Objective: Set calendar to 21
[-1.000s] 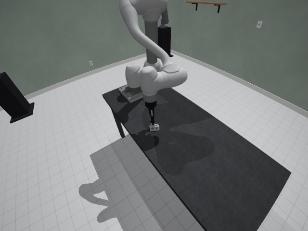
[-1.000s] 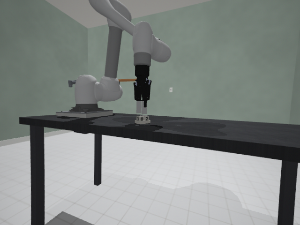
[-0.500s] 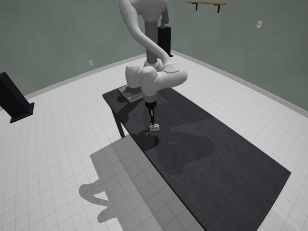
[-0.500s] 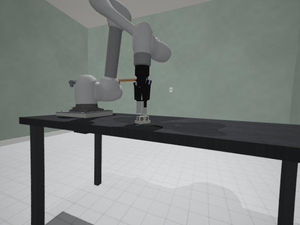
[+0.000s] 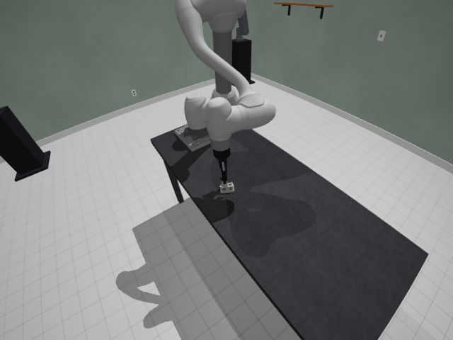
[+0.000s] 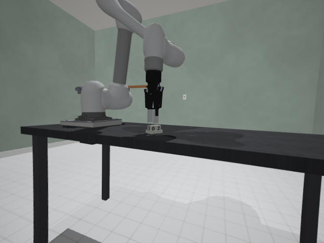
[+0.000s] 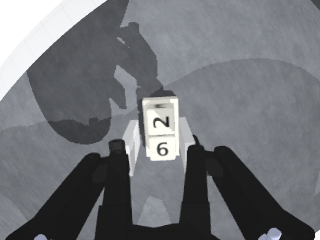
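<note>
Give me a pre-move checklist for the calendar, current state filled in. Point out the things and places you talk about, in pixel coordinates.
1. Gripper (image 5: 224,182) (image 6: 152,122) (image 7: 158,130) holding nothing: ok, fingers apart.
2. Fingertips above cubes (image 5: 230,185) (image 6: 153,127) (image 7: 162,149): ok.
3. Pads on either side of tray (image 5: 226,191) (image 6: 153,131) (image 7: 175,102), wrist view: ok.
4. Month's-name side identified: cannot tell, no name readable.
5. 21 upright on that side: cannot tell.
6. Both cubes flat in tray: cannot tell.

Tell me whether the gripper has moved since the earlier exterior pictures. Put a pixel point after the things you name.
No, not visibly: the gripper (image 5: 224,181) (image 6: 153,119) (image 7: 158,130) hangs just above the tabletop (image 6: 235,141), in the same place against it as before.
</note>
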`<action>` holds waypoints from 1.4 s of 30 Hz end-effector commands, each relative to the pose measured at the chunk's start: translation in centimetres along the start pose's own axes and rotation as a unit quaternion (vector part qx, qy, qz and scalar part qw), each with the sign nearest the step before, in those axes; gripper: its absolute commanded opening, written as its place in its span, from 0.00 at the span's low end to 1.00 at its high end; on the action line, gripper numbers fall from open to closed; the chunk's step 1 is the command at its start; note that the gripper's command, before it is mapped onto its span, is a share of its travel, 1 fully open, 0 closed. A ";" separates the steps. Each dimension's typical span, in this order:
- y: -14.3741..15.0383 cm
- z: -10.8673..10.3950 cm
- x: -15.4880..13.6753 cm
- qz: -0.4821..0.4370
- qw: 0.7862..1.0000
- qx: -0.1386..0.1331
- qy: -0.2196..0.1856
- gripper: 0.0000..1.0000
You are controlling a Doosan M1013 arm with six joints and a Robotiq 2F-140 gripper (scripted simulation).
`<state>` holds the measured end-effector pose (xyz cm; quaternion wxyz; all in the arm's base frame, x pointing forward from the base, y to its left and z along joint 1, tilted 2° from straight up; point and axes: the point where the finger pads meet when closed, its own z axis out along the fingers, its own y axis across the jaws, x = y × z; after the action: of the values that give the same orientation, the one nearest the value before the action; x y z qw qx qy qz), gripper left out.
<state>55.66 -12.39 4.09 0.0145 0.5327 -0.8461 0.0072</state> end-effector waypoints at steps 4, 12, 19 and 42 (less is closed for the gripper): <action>0.3 0.4 0.5 0.001 1.000 -0.003 0.003 0.35; 0.3 0.4 0.5 0.001 1.000 -0.003 0.003 0.35; 0.3 0.4 0.6 0.001 1.000 -0.003 0.003 0.35; 0.5 0.4 1.0 0.001 1.000 -0.003 0.003 0.35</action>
<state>55.17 -12.70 3.83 0.0162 0.5297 -0.8480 0.0054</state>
